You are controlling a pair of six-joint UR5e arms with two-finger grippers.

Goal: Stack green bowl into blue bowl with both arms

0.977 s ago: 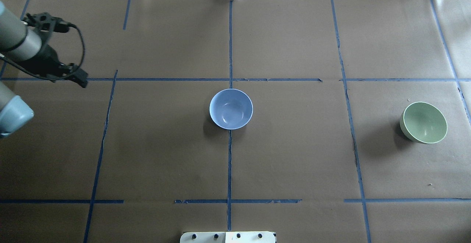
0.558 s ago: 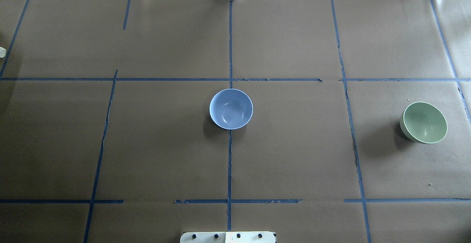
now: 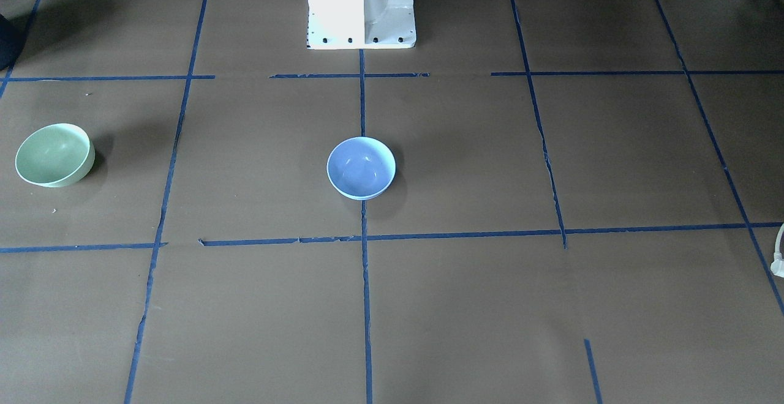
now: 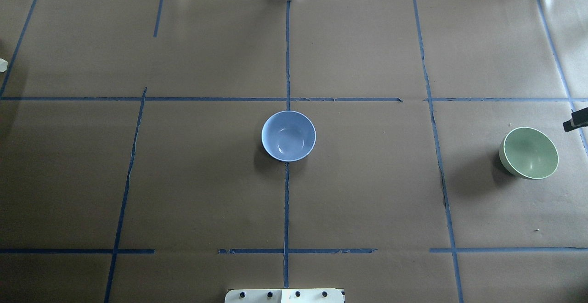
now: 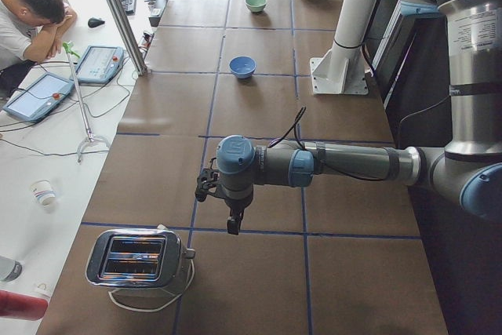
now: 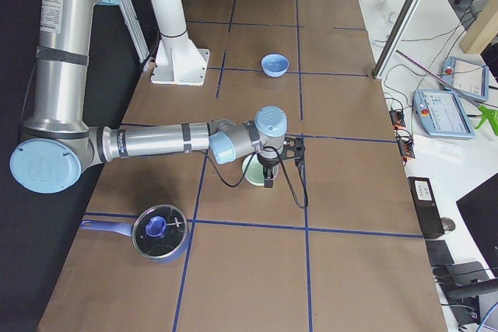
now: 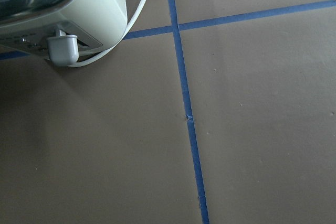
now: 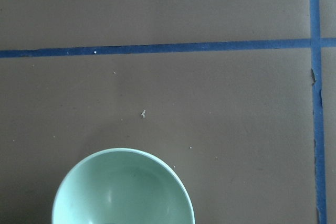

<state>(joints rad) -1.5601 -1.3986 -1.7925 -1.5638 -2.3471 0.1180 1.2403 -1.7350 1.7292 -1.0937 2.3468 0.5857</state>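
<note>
Newly poking in at overhead's right edge: right gripper (image 4: 574, 123), spread untellable, just far-right of green bowl (image 4: 528, 153), pale mint, round, mouth up, no long axis; blue bowl (image 4: 288, 136) central, well apart. Exterior left: left gripper (image 5: 232, 221) near toaster (image 5: 137, 256), opening untellable.

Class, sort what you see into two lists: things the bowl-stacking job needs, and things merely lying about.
Needed: green bowl, blue bowl, left arm, right arm.
Lying about: toaster, saucepan with lid.
</note>
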